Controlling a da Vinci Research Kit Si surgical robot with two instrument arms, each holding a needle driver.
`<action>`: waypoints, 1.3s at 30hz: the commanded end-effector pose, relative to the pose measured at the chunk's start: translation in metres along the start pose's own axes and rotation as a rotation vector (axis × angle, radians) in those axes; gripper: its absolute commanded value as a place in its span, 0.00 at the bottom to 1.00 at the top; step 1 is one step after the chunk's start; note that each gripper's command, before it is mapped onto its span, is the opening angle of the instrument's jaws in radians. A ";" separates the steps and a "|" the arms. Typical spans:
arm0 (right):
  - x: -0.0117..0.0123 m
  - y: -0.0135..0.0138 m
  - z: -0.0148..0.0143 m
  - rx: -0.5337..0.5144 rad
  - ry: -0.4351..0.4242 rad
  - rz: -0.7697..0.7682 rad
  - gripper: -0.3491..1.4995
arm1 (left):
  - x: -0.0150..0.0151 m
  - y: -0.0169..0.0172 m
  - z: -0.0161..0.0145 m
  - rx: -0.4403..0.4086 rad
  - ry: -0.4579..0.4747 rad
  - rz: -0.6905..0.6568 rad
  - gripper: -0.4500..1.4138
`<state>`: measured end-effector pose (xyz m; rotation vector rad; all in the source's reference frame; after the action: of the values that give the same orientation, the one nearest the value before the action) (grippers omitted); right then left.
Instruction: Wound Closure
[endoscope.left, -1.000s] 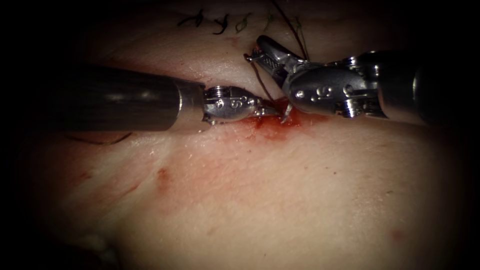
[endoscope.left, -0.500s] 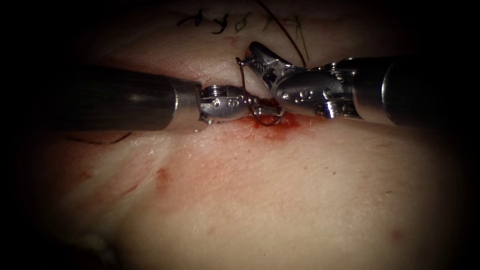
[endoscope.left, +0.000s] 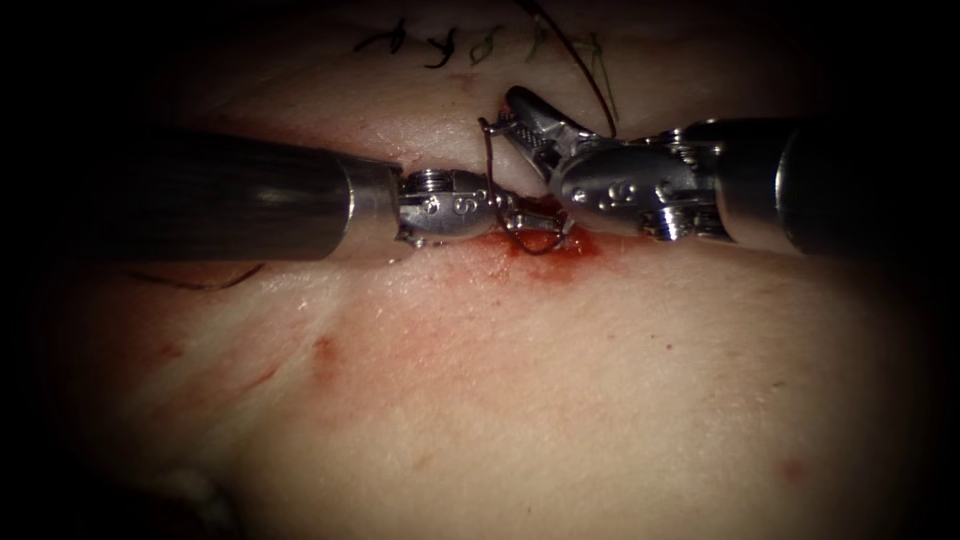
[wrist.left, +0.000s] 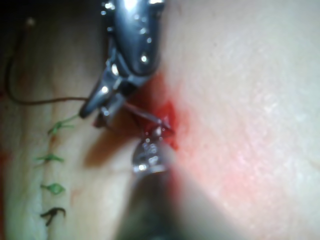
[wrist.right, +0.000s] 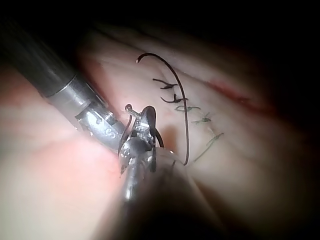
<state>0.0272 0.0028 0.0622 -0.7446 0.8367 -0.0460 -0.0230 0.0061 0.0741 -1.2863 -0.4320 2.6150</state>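
The dark thread (endoscope.left: 500, 195) arcs from the right tool (endoscope.left: 508, 122), whose fingers are clenched on its upper end, down to the left tool (endoscope.left: 530, 222), whose fingers hold its lower end beside the red fluid (endoscope.left: 545, 245). The thread's lower curve sits at the cut; whether it is buried I cannot tell. Finished stitches (endoscope.left: 440, 48) lie at twelve o'clock with thread (endoscope.left: 580, 70) trailing, so part is closed and this bite remains.

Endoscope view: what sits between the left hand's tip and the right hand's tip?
The dark thread arcs between the left hand and right hand, over red fluid on the tissue.
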 end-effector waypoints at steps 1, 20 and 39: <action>-0.0001 -0.0005 0.0002 0.000 -0.002 -0.002 0.00 | -0.0003 0.0001 0.0008 -0.002 0.000 0.001 0.15; -0.0003 -0.0007 -0.0001 0.014 -0.013 -0.019 0.00 | -0.0006 0.0004 0.0007 -0.005 0.000 0.006 0.16; 0.0009 -0.0028 0.0007 0.123 0.015 -0.016 0.00 | -0.0002 -0.0001 0.0003 -0.001 0.000 0.003 0.16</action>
<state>0.0284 0.0011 0.0630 -0.6300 0.8358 -0.1210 -0.0227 0.0064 0.0738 -1.2892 -0.4315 2.6179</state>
